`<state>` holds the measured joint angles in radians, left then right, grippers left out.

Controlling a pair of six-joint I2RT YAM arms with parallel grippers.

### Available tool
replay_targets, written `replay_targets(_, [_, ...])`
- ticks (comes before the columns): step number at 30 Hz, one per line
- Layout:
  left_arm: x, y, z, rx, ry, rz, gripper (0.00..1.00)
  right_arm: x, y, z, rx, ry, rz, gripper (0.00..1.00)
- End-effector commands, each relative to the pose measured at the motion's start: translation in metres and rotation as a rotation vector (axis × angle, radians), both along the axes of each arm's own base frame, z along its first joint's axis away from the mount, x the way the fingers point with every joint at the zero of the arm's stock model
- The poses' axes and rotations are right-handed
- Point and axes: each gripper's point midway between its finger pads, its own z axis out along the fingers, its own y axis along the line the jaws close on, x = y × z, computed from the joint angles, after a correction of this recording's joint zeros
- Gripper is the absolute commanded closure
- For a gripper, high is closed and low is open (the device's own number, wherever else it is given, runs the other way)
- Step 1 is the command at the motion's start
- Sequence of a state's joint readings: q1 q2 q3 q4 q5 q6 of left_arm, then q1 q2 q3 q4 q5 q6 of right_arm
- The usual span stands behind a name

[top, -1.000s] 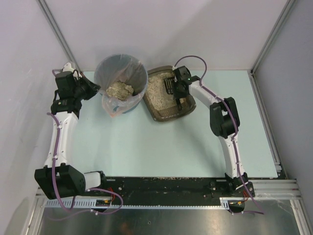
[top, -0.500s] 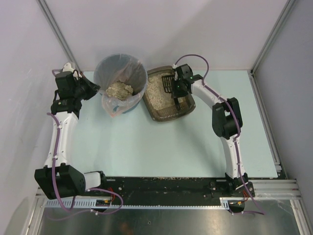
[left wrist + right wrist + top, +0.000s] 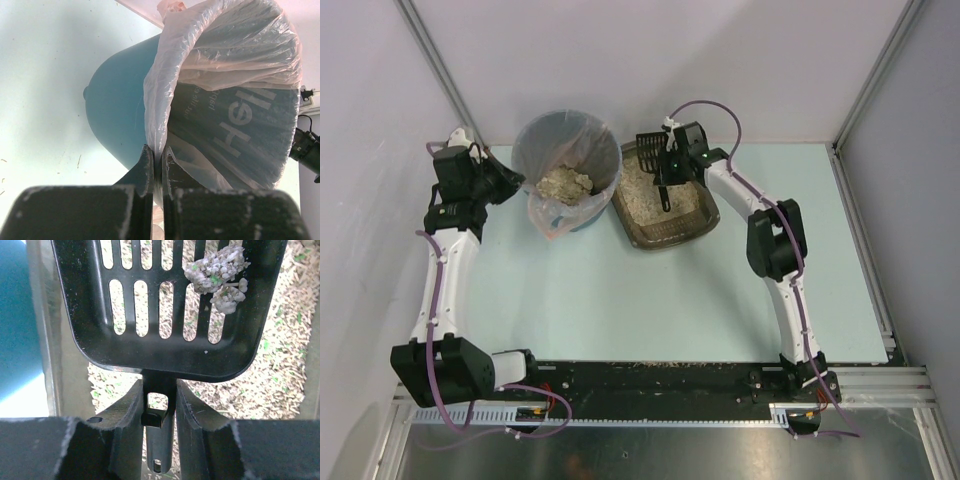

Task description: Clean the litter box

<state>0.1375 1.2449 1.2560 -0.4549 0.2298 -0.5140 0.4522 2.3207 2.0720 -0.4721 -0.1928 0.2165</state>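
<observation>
The right tool (image 3: 159, 405) clamps the black slotted plastic scoop (image 3: 150, 352) bearing a grey clump (image 3: 217, 272); carry it level to the round teal bin (image 3: 117, 115) the left tool (image 3: 156, 162) apparently pinches.

The table (image 3: 650, 290) is a pale mint-green surface. Two things stand directly on it, both toward the far edge. A round teal bin (image 3: 603, 150) with a clear plastic liner (image 3: 548, 215) sits left of centre. The litter box (image 3: 665, 241) sits just beside it on the right, rims touching or nearly so. A few thin dark specks (image 3: 79, 161) lie near the bin. Pale crumbs (image 3: 650, 368) dust the black rail (image 3: 620, 385) along the near edge.
</observation>
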Motion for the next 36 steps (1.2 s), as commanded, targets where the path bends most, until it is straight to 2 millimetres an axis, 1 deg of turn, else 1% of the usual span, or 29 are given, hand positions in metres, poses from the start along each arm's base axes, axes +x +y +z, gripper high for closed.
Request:
replay_targets(1, [-0.013, -0.007, -0.010, 0.033, 0.031, -0.053, 1.00, 0.008, 0.021, 0.029, 0.048, -0.067, 0.035, 1.00])
replay_targets(4, [-0.014, -0.008, -0.013, 0.031, 0.035, -0.056, 1.00, 0.003, 0.015, 0.034, 0.026, -0.057, 0.028, 1.00])
replay_targets(5, [-0.014, -0.007, -0.013, 0.031, 0.037, -0.054, 1.00, 0.002, 0.012, 0.042, 0.023, -0.066, 0.021, 1.00])
replay_targets(7, [-0.014, -0.007, -0.014, 0.029, 0.039, -0.052, 1.00, -0.003, 0.006, 0.044, 0.007, -0.047, 0.015, 1.00])
replay_targets(8, [-0.013, -0.007, -0.013, 0.030, 0.037, -0.054, 1.00, -0.006, 0.003, 0.053, 0.009, -0.051, 0.014, 1.00])
replay_targets(9, [-0.013, -0.007, -0.014, 0.029, 0.040, -0.054, 1.00, -0.011, 0.000, 0.054, 0.002, -0.032, 0.013, 1.00])
replay_targets(11, [-0.013, -0.008, -0.014, 0.028, 0.042, -0.055, 1.00, -0.020, 0.000, 0.060, 0.003, -0.019, 0.032, 1.00])
replay_targets(13, [-0.013, -0.008, -0.017, 0.026, 0.047, -0.057, 1.00, -0.033, -0.001, 0.057, -0.004, 0.028, 0.050, 1.00])
replay_targets(15, [-0.012, -0.008, -0.017, 0.025, 0.048, -0.056, 1.00, -0.049, -0.003, 0.047, -0.030, 0.086, 0.059, 1.00])
replay_targets(17, [-0.012, -0.008, -0.017, 0.025, 0.049, -0.056, 1.00, -0.057, -0.006, 0.039, -0.063, 0.102, 0.058, 1.00])
replay_targets(18, [-0.012, -0.007, -0.018, 0.027, 0.051, -0.055, 1.00, -0.066, -0.006, 0.031, -0.085, 0.110, 0.063, 1.00])
replay_targets(19, [-0.013, -0.007, -0.018, 0.025, 0.050, -0.056, 1.00, -0.066, -0.009, 0.027, -0.104, 0.103, 0.054, 1.00])
replay_targets(20, [-0.013, -0.008, -0.017, 0.024, 0.048, -0.057, 1.00, -0.070, -0.008, 0.023, -0.111, 0.107, 0.055, 1.00])
replay_targets(24, [-0.014, -0.009, -0.018, 0.019, 0.049, -0.060, 1.00, -0.072, -0.010, 0.007, -0.138, 0.111, 0.040, 0.99])
replay_targets(27, [-0.015, -0.010, -0.018, 0.020, 0.049, -0.064, 1.00, -0.071, -0.010, -0.005, -0.173, 0.108, 0.024, 0.93])
replay_targets(28, [-0.016, -0.010, -0.017, 0.021, 0.046, -0.062, 1.00, -0.072, -0.011, -0.012, -0.191, 0.108, 0.017, 0.91])
replay_targets(30, [-0.016, -0.010, -0.016, 0.019, 0.044, -0.061, 1.00, -0.071, -0.006, -0.015, -0.194, 0.088, 0.019, 0.88])
replay_targets(31, [-0.016, -0.010, -0.015, 0.019, 0.041, -0.063, 1.00, -0.070, -0.007, -0.018, -0.204, 0.086, 0.012, 0.84])
replay_targets(32, [-0.016, -0.010, -0.015, 0.020, 0.041, -0.061, 1.00, -0.071, -0.005, -0.021, -0.211, 0.086, 0.013, 0.83])
replay_targets(33, [-0.016, -0.010, -0.014, 0.020, 0.040, -0.061, 1.00, -0.069, -0.007, -0.022, -0.225, 0.080, 0.001, 0.82])
replay_targets(34, [-0.016, -0.010, -0.014, 0.020, 0.038, -0.061, 1.00, -0.071, -0.005, -0.023, -0.227, 0.078, 0.002, 0.77])
replay_targets(35, [-0.016, -0.009, -0.013, 0.022, 0.034, -0.058, 1.00, -0.073, -0.003, -0.022, -0.230, 0.074, 0.008, 0.76])
replay_targets(36, [-0.017, -0.009, -0.013, 0.023, 0.036, -0.059, 1.00, -0.071, -0.008, -0.022, -0.258, 0.058, -0.017, 0.71])
